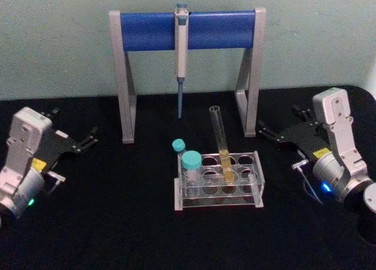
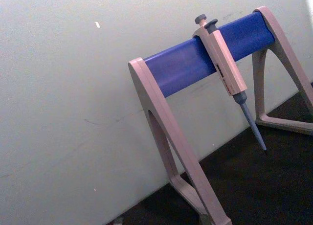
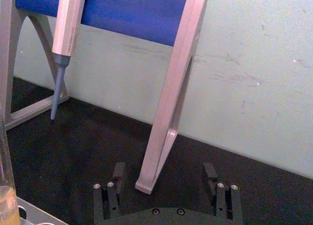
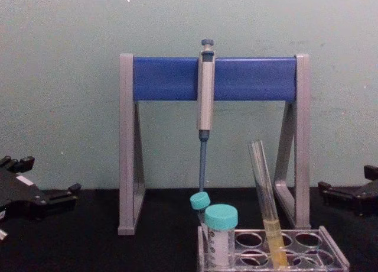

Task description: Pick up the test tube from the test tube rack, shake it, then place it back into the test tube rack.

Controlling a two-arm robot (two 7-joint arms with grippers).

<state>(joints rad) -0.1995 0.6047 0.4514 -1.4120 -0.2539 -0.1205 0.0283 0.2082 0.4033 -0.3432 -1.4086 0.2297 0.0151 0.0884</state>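
The test tube (image 1: 221,142) stands in the test tube rack (image 1: 218,180) at the middle of the black tabletop (image 1: 117,223), seated in a hole of the middle column, its yellow liquid pooled in the lower part. Its long axis runs nearly upright, open mouth up and tipped a little toward 11 o'clock in the head view, round bottom down in the rack. Two teal-capped tubes (image 1: 189,164) sit at the rack's 9 o'clock end, and the blue-and-grey stand (image 1: 188,29) with a hanging pipette (image 1: 181,53) rises at 12 o'clock behind it.

Thin bare glass like this is likely light, stiff, slick and easily cracked, so a gentle pinch on the clear upper stretch, above the liquid and above the rack, looks safest; being uncapped, it should stay mouth-up while shaken.

The left end effector (image 1: 91,138) rests at 9 o'clock, well apart from the rack, fingers spread and empty. The right end effector (image 1: 264,129) rests at 3 o'clock, likewise released, nothing between its fingers.
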